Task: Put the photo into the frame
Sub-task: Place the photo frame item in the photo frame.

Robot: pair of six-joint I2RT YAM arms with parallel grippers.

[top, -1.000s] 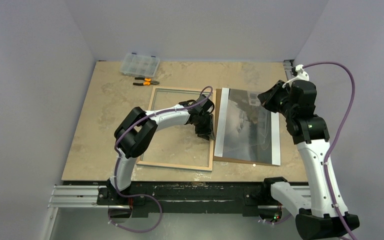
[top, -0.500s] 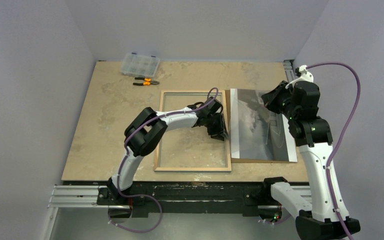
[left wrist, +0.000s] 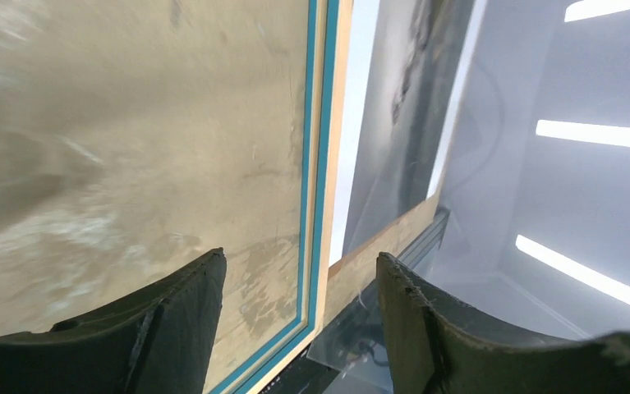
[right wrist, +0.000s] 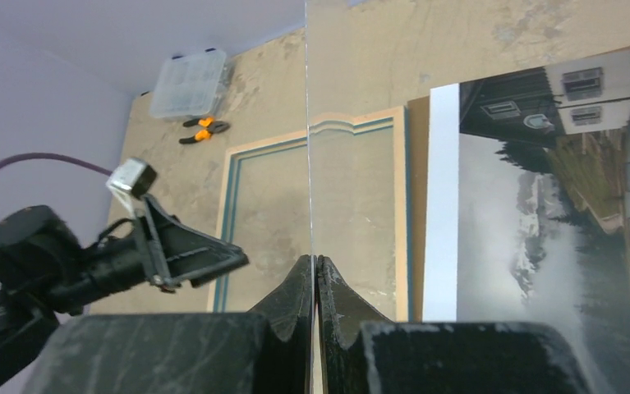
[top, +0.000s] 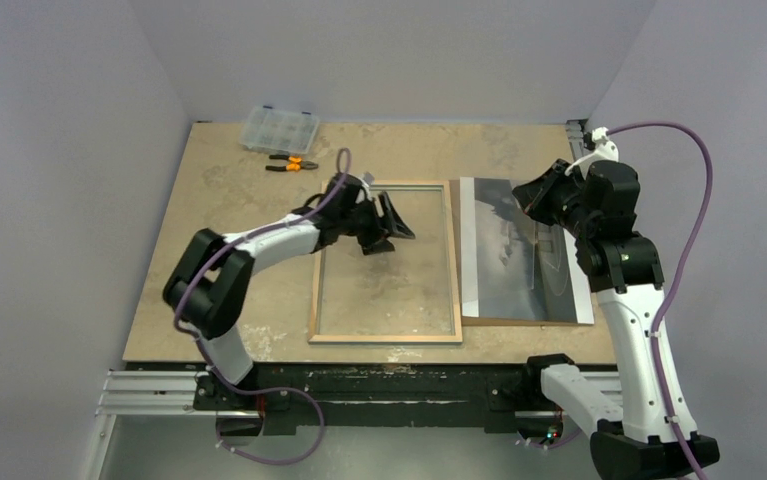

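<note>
The frame [top: 384, 338] lies flat on the table with its light wood back up; a blue strip shows along its inner edge [left wrist: 319, 164]. The photo [top: 519, 265] lies face up just right of it on a brown backing board [top: 504, 320]. My left gripper [top: 397, 222] hovers open over the frame's far half, with nothing between its fingers [left wrist: 180, 320]. My right gripper [top: 531, 197] hangs over the photo's far end, shut [right wrist: 315, 267] on the edge of a clear sheet [right wrist: 307, 123]. The frame's right rail [right wrist: 399, 205] touches the brown backing board.
A clear organiser box [top: 279, 128] and orange-handled pliers [top: 292, 162] sit at the table's far left. Walls close in on both sides and at the back. The table's near edge runs just below the frame and backing board.
The frame slid right, along with the photo. My left gripper then let go of its right rail, opened, and drew back left and farther. The right gripper kept its hold.
</note>
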